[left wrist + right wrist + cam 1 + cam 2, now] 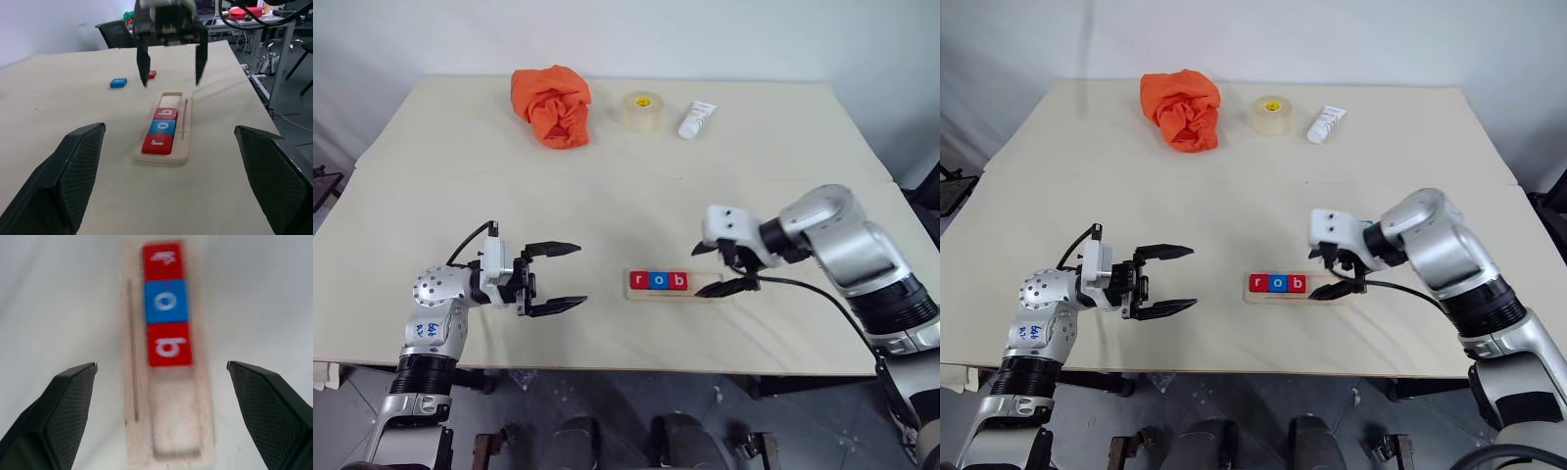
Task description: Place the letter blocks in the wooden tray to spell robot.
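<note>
The right gripper [729, 269], jaws wide and empty, hovers over the tray's [707, 291] bare end. The loose blue tile [118, 82] lies beyond, nearer the right arm. The left gripper [553, 278] gapes idle.

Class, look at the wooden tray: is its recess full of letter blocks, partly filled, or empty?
Partly filled. The wooden tray holds three letter blocks, r, o, b; the rest of the recess is bare.
</note>
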`<action>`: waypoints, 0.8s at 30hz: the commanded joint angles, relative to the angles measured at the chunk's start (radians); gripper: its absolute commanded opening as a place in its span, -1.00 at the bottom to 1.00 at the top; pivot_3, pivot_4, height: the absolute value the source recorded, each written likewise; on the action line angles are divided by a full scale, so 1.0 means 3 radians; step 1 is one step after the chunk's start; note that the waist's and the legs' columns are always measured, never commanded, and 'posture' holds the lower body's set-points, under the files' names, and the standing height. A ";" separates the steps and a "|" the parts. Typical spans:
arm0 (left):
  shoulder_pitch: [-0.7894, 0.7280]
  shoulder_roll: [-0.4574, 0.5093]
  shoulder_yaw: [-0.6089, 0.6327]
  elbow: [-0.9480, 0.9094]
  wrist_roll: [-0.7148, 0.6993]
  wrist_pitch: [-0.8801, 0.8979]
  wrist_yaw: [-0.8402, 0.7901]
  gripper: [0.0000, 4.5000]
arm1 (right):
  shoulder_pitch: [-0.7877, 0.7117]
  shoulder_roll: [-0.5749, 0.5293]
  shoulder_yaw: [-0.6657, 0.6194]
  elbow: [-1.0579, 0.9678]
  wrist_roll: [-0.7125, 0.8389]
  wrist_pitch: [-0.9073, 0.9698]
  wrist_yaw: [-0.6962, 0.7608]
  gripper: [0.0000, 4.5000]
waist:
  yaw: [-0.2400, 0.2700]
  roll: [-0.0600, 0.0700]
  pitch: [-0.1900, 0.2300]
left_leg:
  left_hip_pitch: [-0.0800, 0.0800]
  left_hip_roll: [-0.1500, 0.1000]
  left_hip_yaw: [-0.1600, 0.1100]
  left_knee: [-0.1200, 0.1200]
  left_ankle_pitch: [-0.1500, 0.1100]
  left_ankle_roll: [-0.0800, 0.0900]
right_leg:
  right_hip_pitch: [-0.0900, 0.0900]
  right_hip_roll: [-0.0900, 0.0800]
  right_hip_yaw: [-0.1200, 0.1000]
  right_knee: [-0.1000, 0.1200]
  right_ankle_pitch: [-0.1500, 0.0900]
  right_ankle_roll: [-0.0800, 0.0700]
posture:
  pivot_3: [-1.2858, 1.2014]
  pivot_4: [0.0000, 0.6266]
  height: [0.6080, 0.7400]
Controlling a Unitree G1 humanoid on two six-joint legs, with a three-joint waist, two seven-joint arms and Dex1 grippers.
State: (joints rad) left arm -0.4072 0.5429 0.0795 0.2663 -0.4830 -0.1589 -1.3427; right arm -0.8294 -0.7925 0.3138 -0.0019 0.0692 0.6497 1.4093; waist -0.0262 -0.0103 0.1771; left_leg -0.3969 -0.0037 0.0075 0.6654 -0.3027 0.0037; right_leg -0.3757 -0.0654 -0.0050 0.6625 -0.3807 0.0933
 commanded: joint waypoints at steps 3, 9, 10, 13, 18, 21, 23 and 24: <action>-0.0096 -0.0006 0.0039 0.0066 0.0008 -0.0054 0.0001 1.00 | 0.0292 -0.0069 -0.0764 0.0265 0.0258 -0.0408 -0.0422 0.98 | -0.0003 0.0000 0.0000 | 0.0000 0.0000 0.0000 0.0000 0.0001 -0.0001 | 0.0001 0.0000 -0.0002 0.0001 0.0000 0.0000 | 0.03 -0.52 1.00; -0.0254 -0.0032 0.0037 0.0229 0.0037 -0.0066 -0.0008 1.00 | 0.0840 -0.0197 -0.1545 0.0873 0.0480 -0.1094 -0.0696 0.98 | 0.0014 0.0000 0.0000 | -0.0001 -0.0002 0.0001 0.0003 0.0001 0.0001 | 0.0003 0.0000 -0.0003 0.0002 0.0001 0.0001 | 0.03 -0.52 1.00; -0.0266 -0.0039 0.0035 0.0237 0.0035 -0.0063 -0.0020 1.00 | 0.0959 -0.0249 -0.1641 0.0976 0.0492 -0.1196 -0.0702 0.98 | 0.0017 0.0000 0.0000 | -0.0001 -0.0002 0.0001 0.0003 0.0001 0.0001 | 0.0003 0.0000 -0.0004 0.0002 0.0001 0.0002 | 0.03 -0.52 1.00; -0.0286 -0.0051 0.0034 0.0249 0.0037 -0.0057 -0.0039 1.00 | 0.1192 -0.0361 -0.1825 0.1114 0.0590 -0.1319 -0.0645 0.98 | 0.0014 0.0000 0.0000 | -0.0001 -0.0002 0.0002 0.0002 0.0001 0.0002 | 0.0004 0.0000 -0.0004 0.0003 0.0001 0.0002 | 0.03 -0.52 1.00; -0.0294 -0.0037 0.0039 0.0268 0.0031 -0.0035 -0.0069 1.00 | 0.1518 -0.0473 -0.2171 0.1084 0.0942 -0.1254 -0.0440 0.98 | -0.0015 0.0000 0.0000 | 0.0002 0.0000 0.0007 0.0003 0.0005 0.0003 | 0.0006 0.0003 -0.0002 0.0005 0.0001 0.0002 | 0.03 -0.52 1.00; -0.0292 -0.0026 0.0042 0.0258 0.0027 -0.0019 -0.0078 1.00 | 0.1721 -0.0567 -0.2253 0.1014 0.1029 -0.1246 -0.0332 0.98 | -0.0005 0.0000 0.0000 | 0.0015 0.0000 0.0011 0.0002 0.0007 0.0005 | 0.0015 0.0003 0.0003 0.0007 0.0001 0.0002 | 0.03 -0.52 1.00; -0.0298 -0.0020 0.0043 0.0260 0.0027 -0.0010 -0.0082 1.00 | 0.1780 -0.0595 -0.2270 0.1019 0.1053 -0.1207 -0.0351 0.98 | -0.0004 0.0000 0.0000 | 0.0027 0.0000 0.0010 0.0001 0.0006 0.0008 | 0.0031 0.0003 0.0003 0.0001 0.0001 0.0001 | 0.03 -0.52 1.00; -0.0302 -0.0017 0.0045 0.0262 0.0027 -0.0007 -0.0082 1.00 | 0.1794 -0.0597 -0.2269 0.1020 0.1057 -0.1205 -0.0373 0.98 | -0.0005 0.0000 0.0000 | 0.0033 0.0001 0.0009 0.0000 0.0005 0.0010 | 0.0039 0.0002 0.0003 -0.0002 0.0001 0.0002 | 0.03 -0.52 1.00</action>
State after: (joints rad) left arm -0.4872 0.5260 0.0780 0.3611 -0.4667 -0.1616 -1.3618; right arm -0.2933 -0.9472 -0.3316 0.3328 0.3632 0.2864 1.2978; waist -0.0278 -0.0104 0.1772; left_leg -0.3854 -0.0035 0.0099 0.6654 -0.3025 0.0087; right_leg -0.3618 -0.0649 -0.0040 0.6607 -0.3805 0.0938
